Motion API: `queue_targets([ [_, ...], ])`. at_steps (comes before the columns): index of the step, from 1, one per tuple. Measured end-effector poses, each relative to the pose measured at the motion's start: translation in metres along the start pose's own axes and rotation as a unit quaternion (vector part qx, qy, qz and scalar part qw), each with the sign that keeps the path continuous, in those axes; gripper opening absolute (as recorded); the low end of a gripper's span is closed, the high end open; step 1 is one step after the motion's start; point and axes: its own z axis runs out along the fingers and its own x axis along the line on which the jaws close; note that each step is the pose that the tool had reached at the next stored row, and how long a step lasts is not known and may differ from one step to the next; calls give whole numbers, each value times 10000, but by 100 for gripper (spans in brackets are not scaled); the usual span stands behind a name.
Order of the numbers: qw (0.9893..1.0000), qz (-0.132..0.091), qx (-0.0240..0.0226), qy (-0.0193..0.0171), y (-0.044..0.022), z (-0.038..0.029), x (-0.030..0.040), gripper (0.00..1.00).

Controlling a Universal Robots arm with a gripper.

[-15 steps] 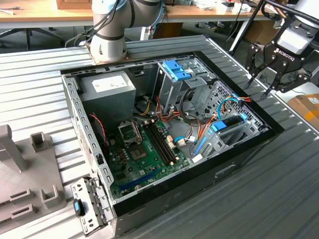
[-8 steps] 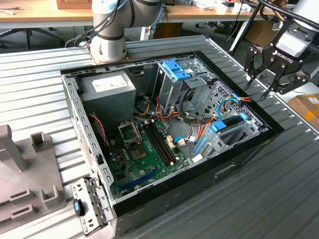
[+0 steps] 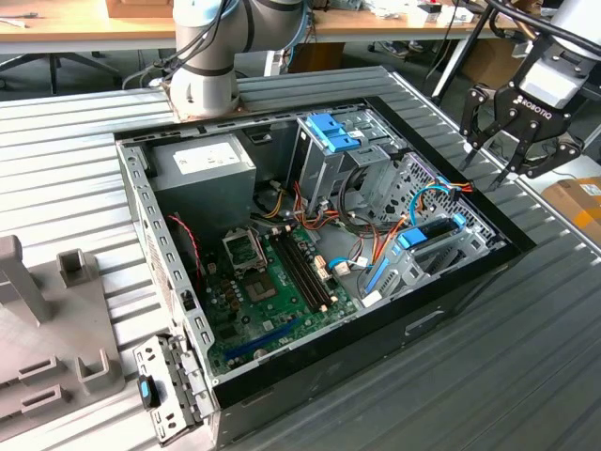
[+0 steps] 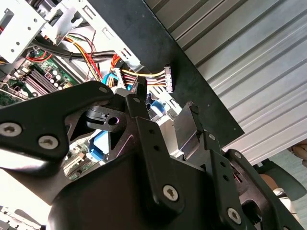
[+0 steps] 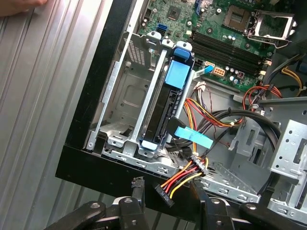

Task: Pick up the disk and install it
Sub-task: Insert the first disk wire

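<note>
Pincer, exterior view: the pincer (image 3: 488,162) hangs over the black wall of the computer case (image 3: 451,291) on the exterior view's right. Its fingers are partly open, with nothing between them and touching nothing.
Disk, exterior view: the disk (image 3: 434,228) stands on edge in the drive cage (image 3: 413,272) at that end of the case. It shows as a black strip between two blue tabs, near the pincer but apart from it.
Desk, exterior view: the open case lies on a ribbed metal desk (image 3: 526,376).
Pincer, second wrist view: the pincer (image 4: 164,98) is partly open and empty. A cable plug (image 4: 168,79) with yellow, red and black wires shows beyond the fingertips (image 4: 188,109).
Pincer, first wrist view: the pincer (image 5: 169,188) is partly open and grips nothing. The cable plug (image 5: 163,194) is seen past the gap.
Disk, first wrist view: the disk (image 5: 160,117) sits upright in the grey metal cage (image 5: 120,96), just inside the black wall. Its body is black, it has a bright blue rail, and blue tabs show at both ends. The motherboard (image 5: 225,28) lies beyond it.
</note>
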Motion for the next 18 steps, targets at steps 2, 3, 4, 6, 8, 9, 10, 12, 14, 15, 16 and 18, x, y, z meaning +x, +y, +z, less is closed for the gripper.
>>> queue_targets([
  [2, 10000, 0, 0, 2, 0, 9, 0, 50],
  [3, 10000, 0, 0, 2, 0, 9, 1, 50],
  [4, 10000, 0, 2, -7, 0, 11, 1, 50],
  [6, 10000, 0, 13, -38, 7, 11, 21, 50],
  [8, 10000, 1, 19, -52, 15, 14, 42, 50],
  [9, 10000, 1, 31, -87, 31, 20, 87, 50],
  [10, 9999, 1, 38, -106, 38, 28, 112, 50],
  [12, 9999, -21, 45, -129, 40, 48, 117, 50],
  [14, 9997, -101, 72, -208, 29, 63, 121, 50],
  [15, 9997, -102, 72, -208, 28, 63, 122, 50],
  [16, 9997, -102, 72, -208, 28, 64, 122, 50],
  [18, 9997, -102, 73, -210, 28, 63, 123, 50],
])
